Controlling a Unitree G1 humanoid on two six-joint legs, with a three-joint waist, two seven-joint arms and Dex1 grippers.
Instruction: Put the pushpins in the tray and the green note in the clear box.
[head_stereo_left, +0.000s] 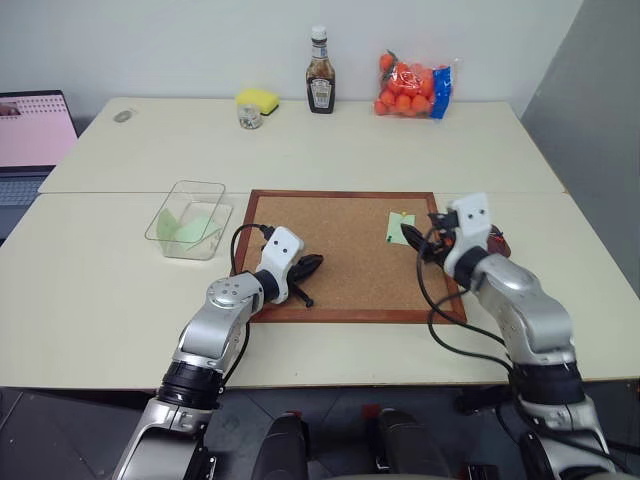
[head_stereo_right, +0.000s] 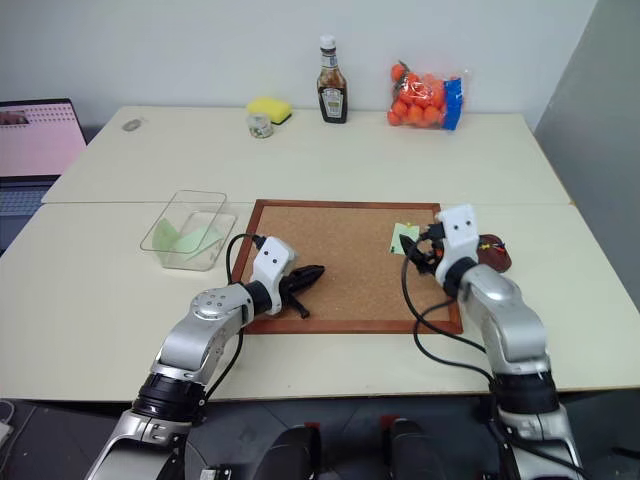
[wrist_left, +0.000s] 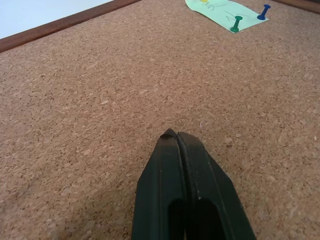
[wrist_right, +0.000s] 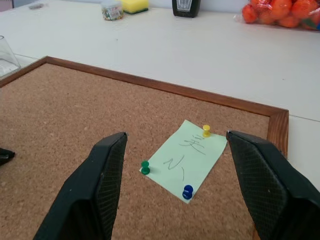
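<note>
The green note (wrist_right: 186, 159) lies on the corkboard (head_stereo_left: 330, 255) near its right edge, held by a yellow pushpin (wrist_right: 206, 130), a green pushpin (wrist_right: 145, 167) and a blue pushpin (wrist_right: 188, 191). My right gripper (wrist_right: 176, 137) hovers just in front of the note, open, with its fingers spread wider than the slip. The dark tray (head_stereo_right: 493, 250) sits on the table right of the board, partly hidden behind that arm. My left gripper (wrist_left: 172, 134) is shut on nothing, low over bare cork at the board's left part. The clear box (head_stereo_left: 190, 230), left of the board, has pale green paper in it.
At the back of the table stand a sauce bottle (head_stereo_left: 320, 85), a yellow sponge (head_stereo_left: 258, 99), a small jar (head_stereo_left: 249, 117) and a bag of oranges (head_stereo_left: 412, 86). A laptop (head_stereo_left: 32, 135) sits at the far left. A wall rises on the right.
</note>
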